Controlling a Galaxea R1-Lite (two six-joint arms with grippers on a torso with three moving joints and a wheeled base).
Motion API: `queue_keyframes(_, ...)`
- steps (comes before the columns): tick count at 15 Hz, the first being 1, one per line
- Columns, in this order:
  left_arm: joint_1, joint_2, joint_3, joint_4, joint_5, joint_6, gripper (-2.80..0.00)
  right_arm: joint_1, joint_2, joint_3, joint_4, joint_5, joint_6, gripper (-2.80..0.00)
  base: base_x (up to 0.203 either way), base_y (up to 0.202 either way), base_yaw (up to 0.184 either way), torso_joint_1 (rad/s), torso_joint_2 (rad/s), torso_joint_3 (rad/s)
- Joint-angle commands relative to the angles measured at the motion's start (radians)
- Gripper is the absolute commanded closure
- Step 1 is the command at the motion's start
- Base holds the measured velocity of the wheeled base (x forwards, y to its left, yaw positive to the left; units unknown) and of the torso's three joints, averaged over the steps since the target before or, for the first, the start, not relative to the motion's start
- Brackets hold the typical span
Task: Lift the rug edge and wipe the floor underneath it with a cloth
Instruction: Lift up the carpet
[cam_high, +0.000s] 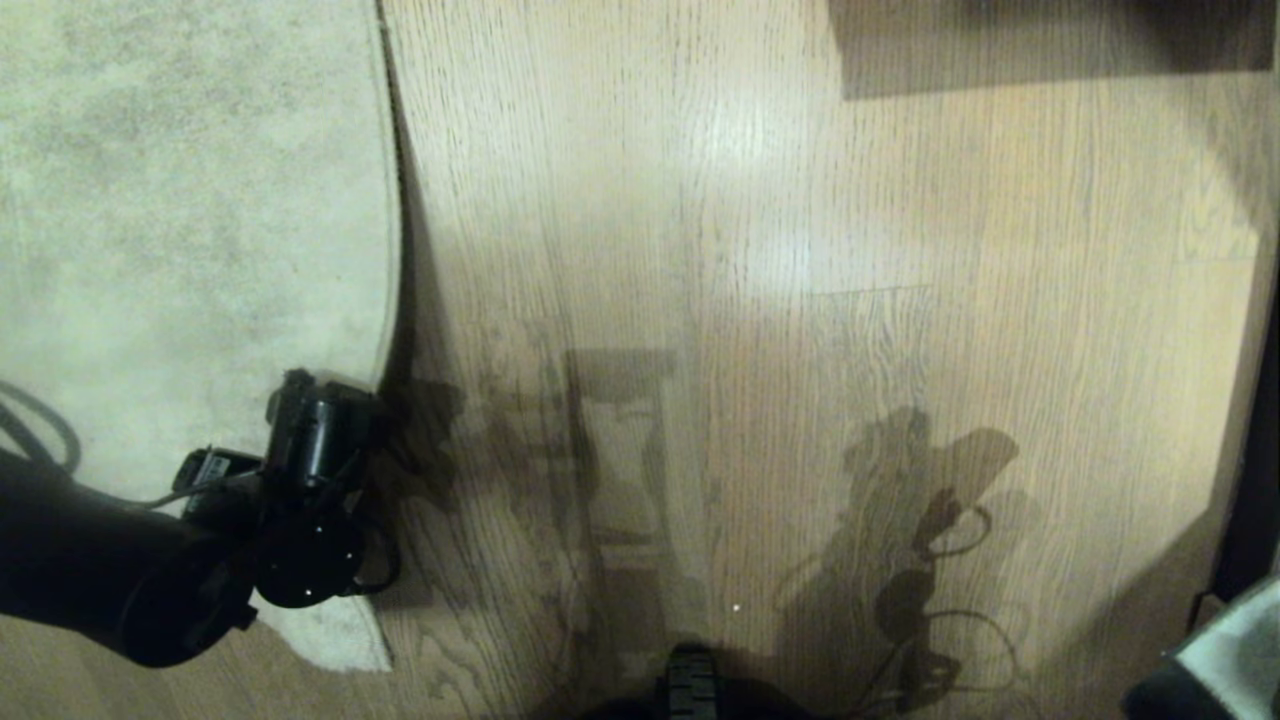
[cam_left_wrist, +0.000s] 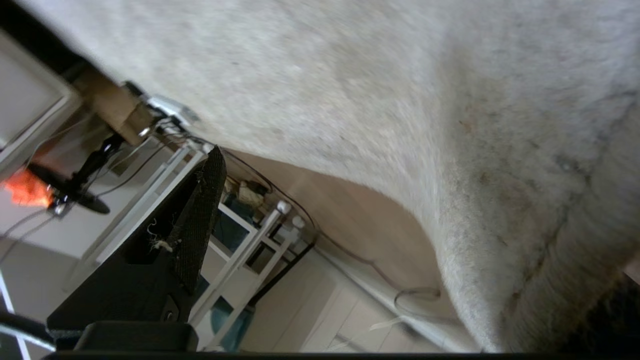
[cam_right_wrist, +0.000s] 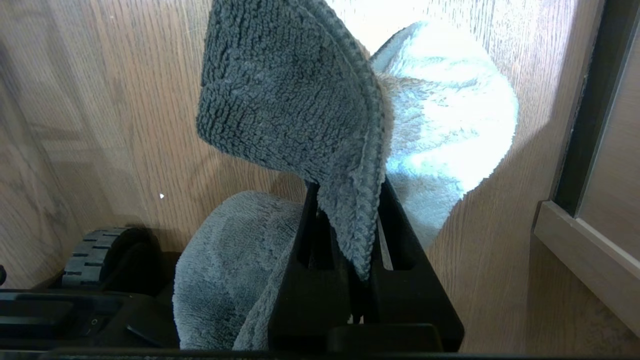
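Observation:
The pale mottled rug covers the left of the wood-plank floor. The rug edge bows outward and casts a shadow on the planks, and its pointed corner lies near me. My left gripper hangs right at that edge, open. In the left wrist view one finger stands free while the rug edge humps up over the other side of my left gripper. My right gripper is shut on the cloth, dark grey with a pale bluish-white side, held above the floor at the lower right.
A dark rectangular shadow lies on the floor at the far right. A dark frame edge runs down the right side. White shelving and a cable show beyond the rug. One of my base wheels is close by.

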Motion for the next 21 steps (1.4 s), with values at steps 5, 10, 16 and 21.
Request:
queue_keyframes(5, -0.003, 0.024, 0.043, -0.149, 0.035, 0.001, -2.8, 0.0, 0.001, 0.0, -0.001, 0.0, 0.0, 0.0, 0.0, 0.0, 0.0, 0.0, 0.0, 0.0)
queue_keyframes(10, -0.006, 0.069, 0.101, -0.286, 0.042, -0.002, 0.0, 0.0, 0.001, 0.0, -0.001, 0.001, 0.0, 0.0, 0.0, 0.0, 0.0, 0.0, 0.0, 0.0)
queue_keyframes(16, -0.006, 0.081, 0.147, -0.286, 0.031, -0.045, 0.0, 0.0, 0.001, 0.0, -0.001, 0.002, 0.0, 0.0, 0.0, 0.0, 0.0, 0.0, 0.0, 0.0)
queue_keyframes(21, -0.006, 0.079, 0.191, -0.287, 0.021, -0.11, 0.0, 0.0, 0.001, 0.0, -0.001, 0.0, 0.0, 0.0, 0.0, 0.0, 0.0, 0.0, 0.0, 0.0)
